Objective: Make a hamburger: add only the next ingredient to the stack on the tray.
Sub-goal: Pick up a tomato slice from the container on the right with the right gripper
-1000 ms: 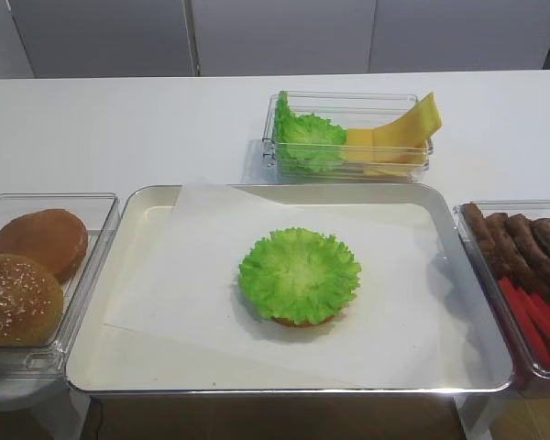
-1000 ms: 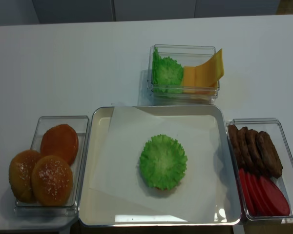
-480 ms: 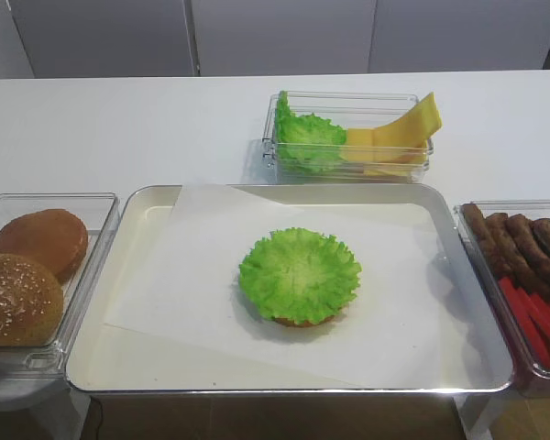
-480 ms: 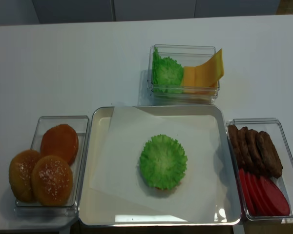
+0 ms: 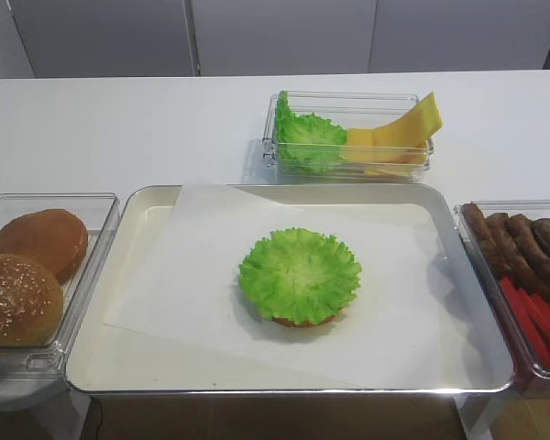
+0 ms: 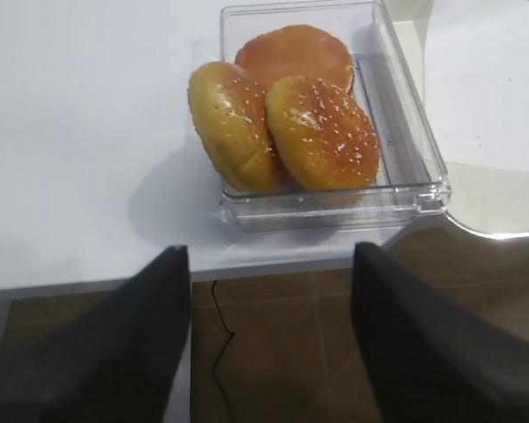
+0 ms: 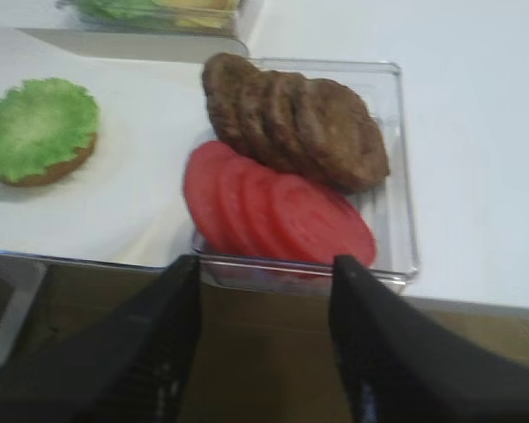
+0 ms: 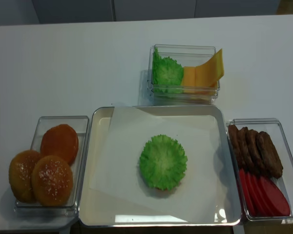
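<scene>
While hanging empty with its jaws parted, the right gripper (image 7: pixel 263 339) is facing the tomato slices (image 7: pixel 278 214) just ahead, the lettuce-topped stack (image 7: pixel 37 129) lying ahead-left on the tray (image 7: pixel 97 220), so reaching is seemingly starting.

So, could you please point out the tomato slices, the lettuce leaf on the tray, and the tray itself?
tomato slices (image 7: pixel 278 216): right wrist view, middle of the overlapping red row.
lettuce leaf (image 8: pixel 163 162): realsense high view, centre of the leaf.
tray (image 5: pixel 147 220): high view, bare cream floor near its left rim.

2 overheads, 2 wrist close-ups
</scene>
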You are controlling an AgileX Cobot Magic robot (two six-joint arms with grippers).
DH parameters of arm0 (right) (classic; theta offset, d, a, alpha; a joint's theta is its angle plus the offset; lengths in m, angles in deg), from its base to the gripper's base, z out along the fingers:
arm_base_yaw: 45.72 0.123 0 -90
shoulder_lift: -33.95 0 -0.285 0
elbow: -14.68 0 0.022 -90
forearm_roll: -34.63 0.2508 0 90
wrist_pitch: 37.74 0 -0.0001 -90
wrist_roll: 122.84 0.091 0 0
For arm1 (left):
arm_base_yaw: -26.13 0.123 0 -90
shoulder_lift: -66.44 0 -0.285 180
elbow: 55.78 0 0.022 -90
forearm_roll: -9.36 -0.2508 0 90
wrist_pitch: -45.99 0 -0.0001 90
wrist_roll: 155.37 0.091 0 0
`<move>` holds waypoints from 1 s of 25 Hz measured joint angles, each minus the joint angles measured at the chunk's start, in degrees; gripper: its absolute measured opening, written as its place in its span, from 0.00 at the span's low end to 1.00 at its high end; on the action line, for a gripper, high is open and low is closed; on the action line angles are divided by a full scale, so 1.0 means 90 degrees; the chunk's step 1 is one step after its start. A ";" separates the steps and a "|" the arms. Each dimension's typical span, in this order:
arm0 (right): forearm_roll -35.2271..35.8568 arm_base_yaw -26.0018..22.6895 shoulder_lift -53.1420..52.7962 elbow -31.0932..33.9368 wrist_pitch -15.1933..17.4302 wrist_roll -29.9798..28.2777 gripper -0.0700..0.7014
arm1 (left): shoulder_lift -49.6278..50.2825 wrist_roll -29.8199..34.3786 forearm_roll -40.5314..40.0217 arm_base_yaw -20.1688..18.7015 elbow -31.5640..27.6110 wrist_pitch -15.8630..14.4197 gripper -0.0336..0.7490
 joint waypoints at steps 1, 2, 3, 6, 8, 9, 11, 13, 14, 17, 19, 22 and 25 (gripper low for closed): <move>0.0234 0.0000 0.0000 0.0000 -0.0101 0.0000 0.68 | 0.0000 0.0000 0.0000 0.0000 0.0000 0.0000 0.59; 0.0431 0.0000 0.0000 0.0000 -0.0201 0.0012 0.74 | 0.0000 0.0000 0.0000 0.0000 0.0000 0.0000 0.59; 0.0544 0.0000 0.0000 0.0000 -0.0303 0.0055 0.77 | 0.0000 0.0000 0.0000 0.0000 0.0000 0.0000 0.59; 0.0603 0.0000 0.0028 -0.0052 -0.0305 0.0322 0.81 | 0.0000 0.0000 0.0000 0.0000 0.0000 0.0000 0.59; 0.0603 0.0000 0.0276 -0.0089 -0.0181 0.0412 0.80 | 0.0000 0.0000 0.0000 0.0000 0.0000 0.0000 0.59; 0.0603 0.0000 0.0431 -0.0129 -0.0133 0.0425 0.80 | 0.0000 0.0000 0.0000 0.0000 0.0000 0.0000 0.59; 0.0579 0.0000 0.0863 -0.0217 -0.0119 0.0445 0.79 | 0.0000 0.0000 0.0010 0.0000 0.0000 0.0000 0.59; 0.0457 0.0000 0.1329 -0.0359 -0.0131 0.0484 0.77 | 0.0000 0.0000 0.0010 0.0000 0.0000 0.0000 0.59; 0.0396 0.0000 0.1614 -0.0455 -0.0131 0.0484 0.76 | 0.0000 0.0000 0.0010 0.0000 0.0000 0.0000 0.59; 0.0268 0.0000 0.2498 -0.0812 -0.0131 0.0498 0.73 | 0.0000 0.0000 0.0010 0.0000 0.0000 0.0000 0.59; 0.0245 0.0000 0.3150 -0.1157 -0.0144 0.0498 0.72 | 0.0000 0.0000 0.0010 0.0000 0.0000 0.0000 0.59; 0.0230 0.0000 0.3982 -0.1679 -0.0187 0.0428 0.67 | 0.0000 0.0000 0.0010 0.0000 0.0000 0.0000 0.59; 0.0230 0.0026 0.4640 -0.2105 -0.0224 0.0405 0.64 | 0.0000 0.0000 0.0010 0.0000 0.0000 0.0000 0.59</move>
